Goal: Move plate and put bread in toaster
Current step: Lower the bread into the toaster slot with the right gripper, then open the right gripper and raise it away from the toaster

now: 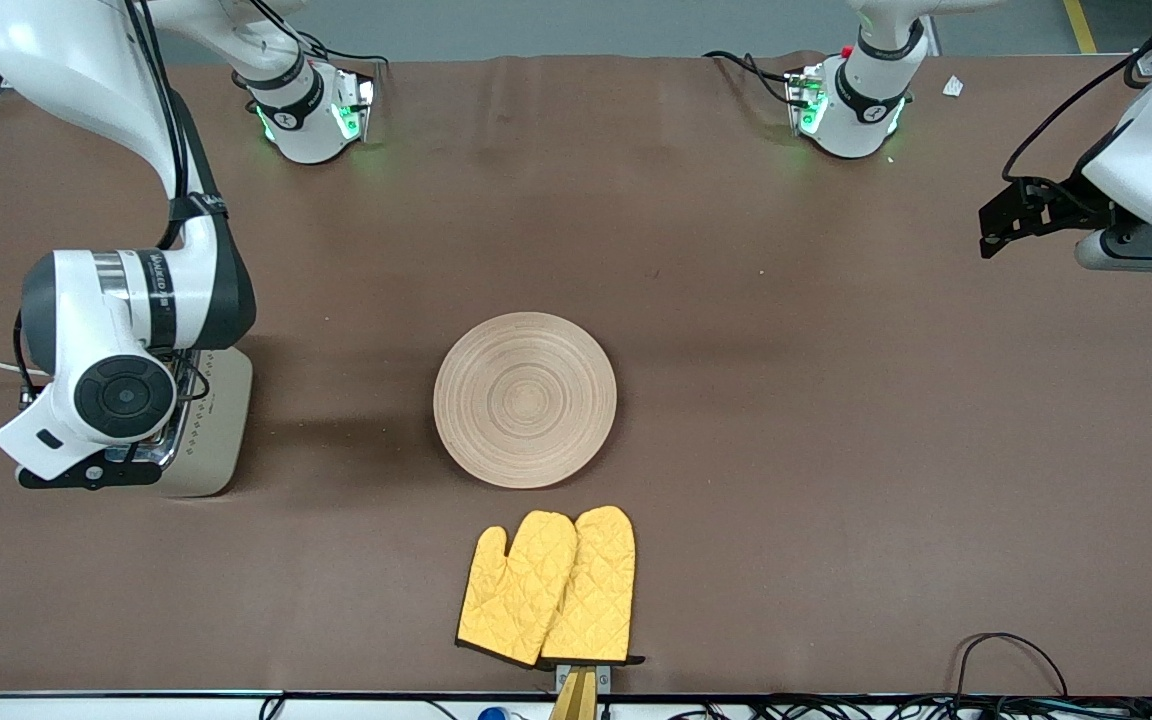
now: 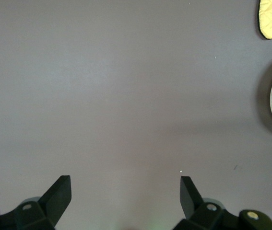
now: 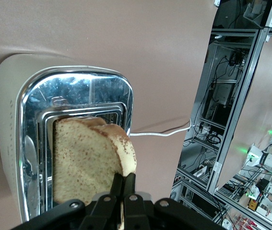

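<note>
Now the right gripper [image 3: 123,184] is poised directly over the toaster [image 1: 216,440], at the right arm's end of the table, its 2 fingers pinched tight on the top edge of the bread [image 3: 90,160]. In the right wrist view the slice of pale bread stands upright with its lower part already down in 1 of the 2 slots of the toaster's [image 3: 68,139] shiny chrome top, while the upper part and darker crust stick up above the slot. A white cord [image 3: 162,133] trails away from the toaster across the brown table [image 1: 836,420].

Over at the left arm's end of the table, the left gripper [image 2: 125,194] waits above bare tabletop, fingers spread wide and holding nothing.

The round wooden plate [image 1: 525,399] sits flat in the middle of the table, well apart from the toaster. Nearer to the front camera than the plate lies a pair of yellow quilted oven mitts [image 1: 548,588], overlapping each other, close to the plate but not touching it.
</note>
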